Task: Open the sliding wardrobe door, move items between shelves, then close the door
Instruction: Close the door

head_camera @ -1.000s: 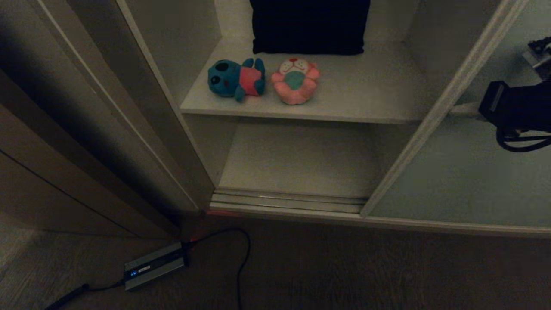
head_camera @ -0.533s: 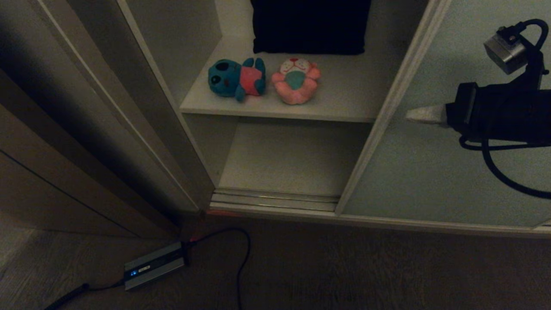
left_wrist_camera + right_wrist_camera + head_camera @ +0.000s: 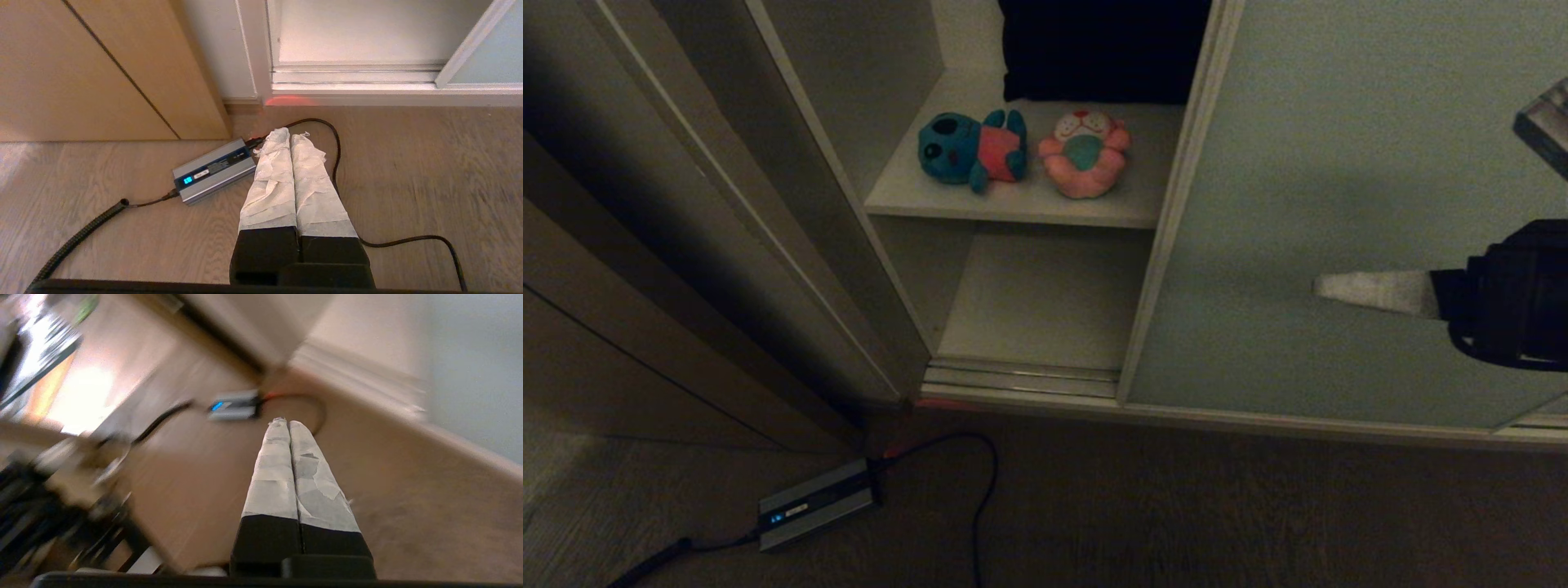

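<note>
A: Where's the door (image 3: 1339, 163)?

B: It covers the right part of the wardrobe, its pale frame edge just right of the pink toy (image 3: 1084, 153). The opening to the left of that edge is narrow.

A: And the toys?

B: Both lie on the upper shelf (image 3: 915, 192). The blue toy (image 3: 971, 149) is on the left, the pink one just beside it on the right, in front of a black cushion (image 3: 1103, 49). The lower shelf (image 3: 1037, 302) shows beneath them.

A: Right end effector (image 3: 1327, 286)?

B: In front of the door panel, well right of its edge, pointing left. Its two wrapped fingers (image 3: 282, 465) are pressed together with nothing between them. I cannot tell whether the tip touches the panel.

A: Left end effector (image 3: 290, 134)?

B: Low over the wood floor (image 3: 408, 171), fingers closed together, empty. A grey box (image 3: 214, 169) with a blue display and its black cable (image 3: 339, 147) lie on the floor, the box to the left of the fingers.
</note>
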Tool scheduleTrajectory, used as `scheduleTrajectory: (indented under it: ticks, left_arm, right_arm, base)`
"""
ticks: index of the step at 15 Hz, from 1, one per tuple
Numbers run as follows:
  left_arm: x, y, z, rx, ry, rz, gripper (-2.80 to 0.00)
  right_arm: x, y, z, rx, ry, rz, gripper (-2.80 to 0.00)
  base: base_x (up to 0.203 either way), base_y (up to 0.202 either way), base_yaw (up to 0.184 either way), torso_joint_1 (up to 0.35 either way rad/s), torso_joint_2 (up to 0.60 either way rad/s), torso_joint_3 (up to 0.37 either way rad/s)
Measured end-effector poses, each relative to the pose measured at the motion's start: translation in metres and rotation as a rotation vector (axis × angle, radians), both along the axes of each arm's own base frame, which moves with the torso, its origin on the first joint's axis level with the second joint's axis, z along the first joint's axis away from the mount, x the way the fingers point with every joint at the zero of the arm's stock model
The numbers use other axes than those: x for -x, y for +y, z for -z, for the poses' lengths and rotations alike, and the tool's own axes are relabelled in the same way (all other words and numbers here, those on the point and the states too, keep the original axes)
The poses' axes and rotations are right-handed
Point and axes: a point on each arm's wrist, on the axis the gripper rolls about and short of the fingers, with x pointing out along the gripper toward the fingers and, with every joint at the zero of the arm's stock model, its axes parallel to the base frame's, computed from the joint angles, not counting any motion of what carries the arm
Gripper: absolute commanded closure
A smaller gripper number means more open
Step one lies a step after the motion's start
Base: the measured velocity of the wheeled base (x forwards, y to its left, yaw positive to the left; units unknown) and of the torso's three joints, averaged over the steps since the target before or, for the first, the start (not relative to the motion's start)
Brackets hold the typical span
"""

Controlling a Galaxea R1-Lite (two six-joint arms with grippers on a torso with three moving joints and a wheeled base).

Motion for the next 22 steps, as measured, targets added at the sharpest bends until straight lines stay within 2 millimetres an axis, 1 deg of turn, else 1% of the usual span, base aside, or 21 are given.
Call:
scheduleTrajectory:
  ticks: [2, 5, 10, 13, 14, 16, 18, 21, 22]
  left_arm:
    - [0.000, 0.000, 0.000, -0.001, 0.000, 0.000, 0.00]
    - [0.000, 0.000, 0.000, 0.000, 0.000, 0.000, 0.00]
    - [0.000, 0.000, 0.000, 0.000, 0.000, 0.000, 0.00]
    - [0.000, 0.000, 0.000, 0.000, 0.000, 0.000, 0.00]
    - [0.000, 0.000, 0.000, 0.000, 0.000, 0.001, 0.00]
    - [0.000, 0.000, 0.000, 0.000, 0.000, 0.000, 0.00]
    - [0.000, 0.000, 0.000, 0.000, 0.000, 0.000, 0.00]
    - [0.000, 0.000, 0.000, 0.000, 0.000, 0.000, 0.00]
    - [0.000, 0.000, 0.000, 0.000, 0.000, 0.000, 0.00]
  right_arm:
    - [0.007, -0.020, -0.006, 0.002, -0.031, 0.158, 0.00]
    - [0.018, -0.053, -0.007, 0.017, -0.041, 0.439, 0.00]
    - [0.040, -0.126, -0.003, 0.035, -0.029, 0.985, 0.00]
    - [0.054, -0.173, 0.001, 0.038, 0.014, 1.312, 0.00]
    - [0.055, -0.189, 0.001, 0.036, 0.032, 1.390, 0.00]
    - [0.049, -0.224, -0.002, 0.028, 0.061, 1.495, 0.00]
    - [0.040, -0.260, -0.012, 0.023, 0.044, 1.547, 0.00]
    - [0.023, -0.315, -0.031, 0.016, -0.013, 1.560, 0.00]
    - [0.018, -0.331, -0.033, 0.013, -0.023, 1.553, 0.00]
  base:
    - [0.000, 0.000, 0.000, 0.000, 0.00, 0.000]
    - [0.000, 0.000, 0.000, 0.000, 0.00, 0.000]
    - [0.000, 0.000, 0.000, 0.000, 0.00, 0.000]
    - [0.000, 0.000, 0.000, 0.000, 0.00, 0.000]
    - [0.000, 0.000, 0.000, 0.000, 0.00, 0.000]
    - [0.000, 0.000, 0.000, 0.000, 0.00, 0.000]
    - [0.000, 0.000, 0.000, 0.000, 0.00, 0.000]
    - [0.000, 0.000, 0.000, 0.000, 0.00, 0.000]
    - [0.000, 0.000, 0.000, 0.000, 0.00, 0.000]
